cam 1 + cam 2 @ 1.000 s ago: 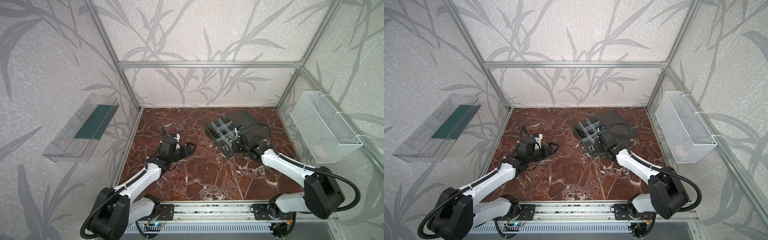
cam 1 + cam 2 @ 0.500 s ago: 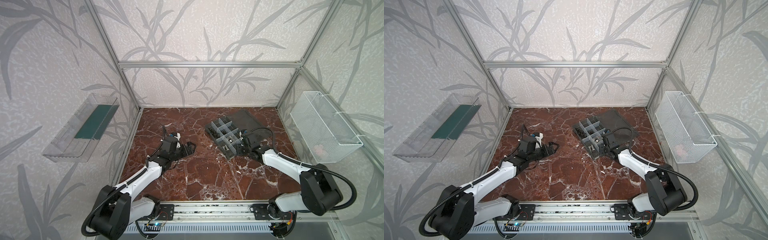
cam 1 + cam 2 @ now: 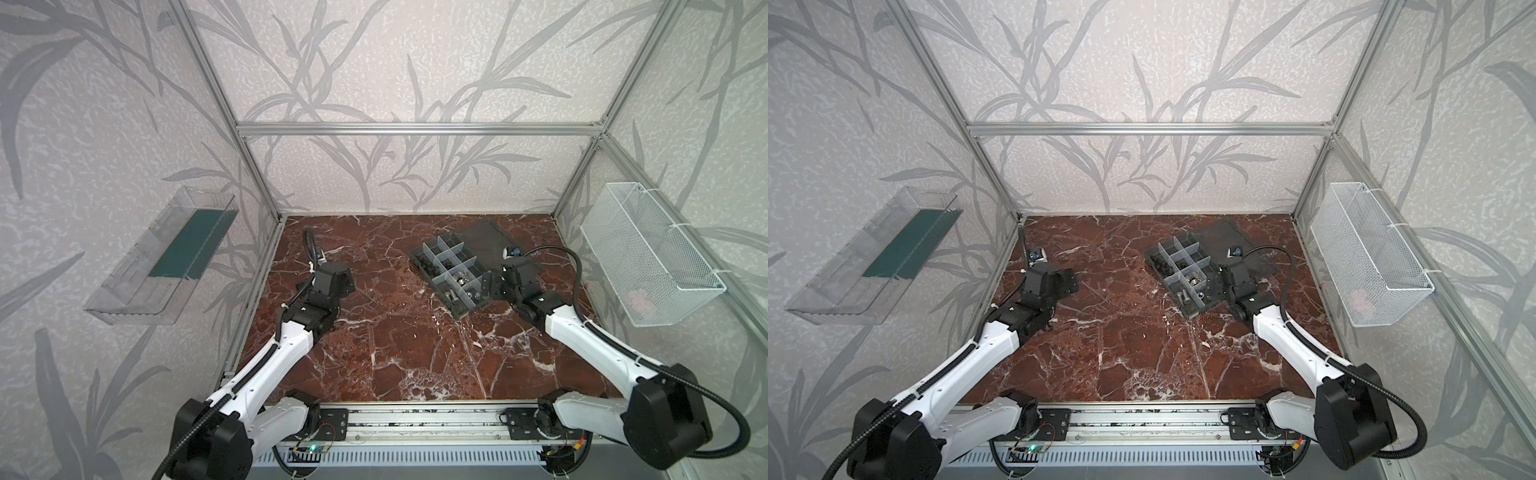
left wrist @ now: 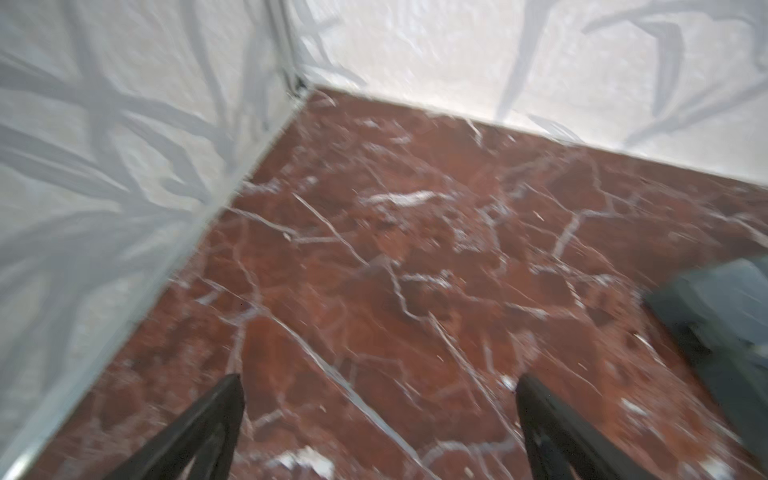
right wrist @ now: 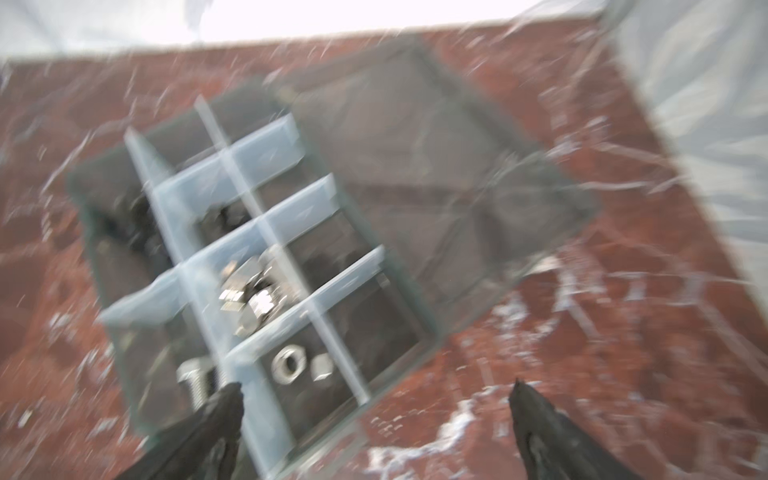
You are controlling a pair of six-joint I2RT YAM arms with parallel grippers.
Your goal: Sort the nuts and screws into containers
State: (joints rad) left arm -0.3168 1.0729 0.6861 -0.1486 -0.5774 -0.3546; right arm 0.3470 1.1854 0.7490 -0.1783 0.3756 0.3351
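The containers are the compartments of a dark-grey organizer box (image 3: 462,315) (image 3: 1192,312) at the back right of the marble floor. One compartment holds a heap of silver nuts (image 5: 249,295) (image 3: 461,282). Two more nuts (image 5: 289,368) lie in the compartment beside it, and a silver screw (image 5: 193,382) lies in a near corner one. Dark pieces (image 5: 129,232) fill a far compartment. My right gripper (image 5: 376,382) (image 3: 486,286) hangs open and empty over the box's near edge. My left gripper (image 4: 379,377) stands open over bare floor on the left, far from the box.
The box's lid (image 3: 486,241) lies open and flat behind it. A clear tray with a green base (image 3: 174,257) hangs on the left wall. A white wire-mesh basket (image 3: 648,257) hangs on the right wall. Metal frame posts stand at the floor's corners.
My right gripper has gone from nearly shut to wide open at the box's near edge. My left gripper has swung from pointing right to facing the back left corner, still open.
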